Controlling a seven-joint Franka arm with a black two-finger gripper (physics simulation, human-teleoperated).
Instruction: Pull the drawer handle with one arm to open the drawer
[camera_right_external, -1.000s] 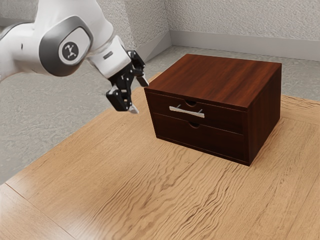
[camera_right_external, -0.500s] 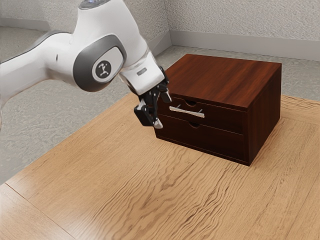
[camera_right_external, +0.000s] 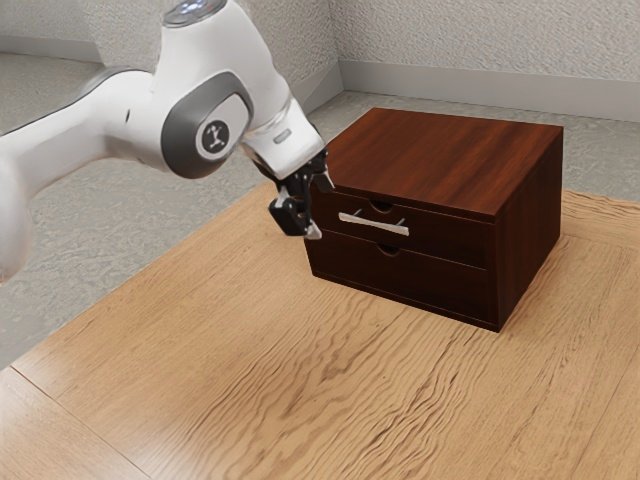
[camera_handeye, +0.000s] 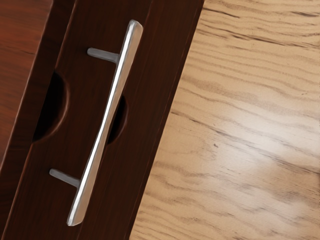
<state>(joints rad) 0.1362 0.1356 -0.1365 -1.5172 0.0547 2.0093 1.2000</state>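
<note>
Silver metal bar handle (camera_right_external: 373, 223) is lying horizontally across the shut upper drawer (camera_right_external: 445, 233) of a dark wooden cabinet (camera_right_external: 440, 160), just to the exterior view's right of the black two-finger gripper (camera_right_external: 314, 208), whose jaws are standing apart, empty.

Dark reddish-brown wood on the drawer cabinet (camera_right_external: 440, 160), smooth, with fine straight grain and a soft satin sheen. Silvery metal on the handle (camera_handeye: 105, 125) and its two posts, smooth and lightly reflective. Pale wood with wavy grain on the table (camera_right_external: 300, 390), matt apart from one faint bright patch. Glossy white shell with matt grey joint caps on the arm (camera_right_external: 120, 110); matt black on the gripper (camera_right_external: 312, 207). Rough, speckled grey on the floor (camera_right_external: 70, 230) and wall (camera_right_external: 480, 30).
</note>
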